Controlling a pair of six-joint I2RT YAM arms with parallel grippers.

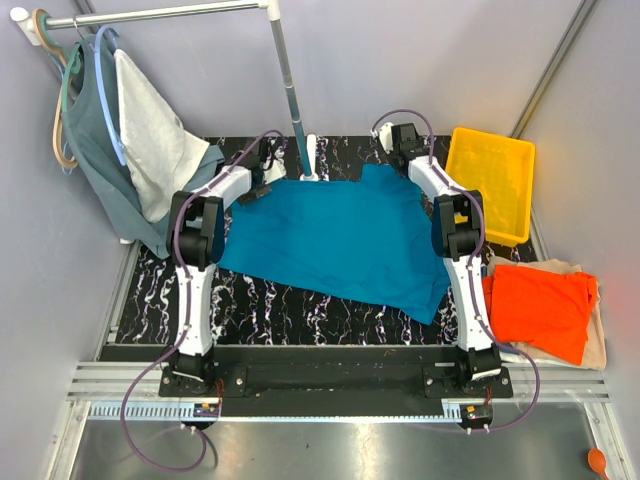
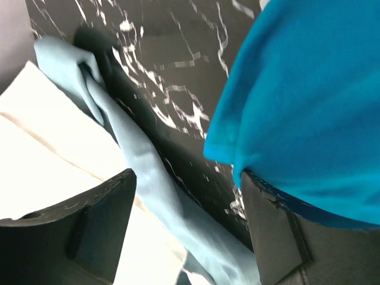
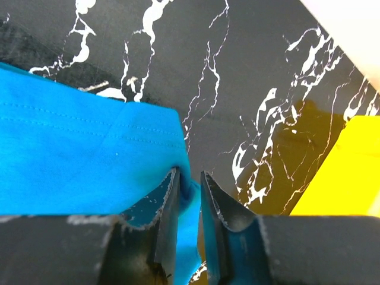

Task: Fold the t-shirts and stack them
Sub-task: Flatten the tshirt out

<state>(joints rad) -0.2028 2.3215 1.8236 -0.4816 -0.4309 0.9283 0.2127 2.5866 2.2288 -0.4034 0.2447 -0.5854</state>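
Observation:
The teal-blue t-shirt [image 1: 340, 240] lies spread out on the black marble table [image 1: 300, 310]. My left gripper [image 1: 262, 188] hovers at the shirt's back left corner. In the left wrist view its jaws [image 2: 187, 178] are open wide and hold nothing, and the shirt's edge [image 2: 309, 107] drapes over the right finger. My right gripper [image 1: 390, 158] is at the back right corner, and there its narrow jaws [image 3: 189, 175] pinch a fold of the shirt's hem [image 3: 89, 154]. An orange t-shirt [image 1: 540, 310] lies folded on a cream one [image 1: 595, 345] at the right.
A yellow tray [image 1: 490, 180] stands at the back right, and it shows in the right wrist view too [image 3: 344, 172]. A rack pole [image 1: 290, 90] rises behind the shirt. A grey-green top [image 1: 95, 150] and a white cloth [image 1: 150, 140] hang at the back left, and their ends lie under my left gripper [image 2: 148, 172].

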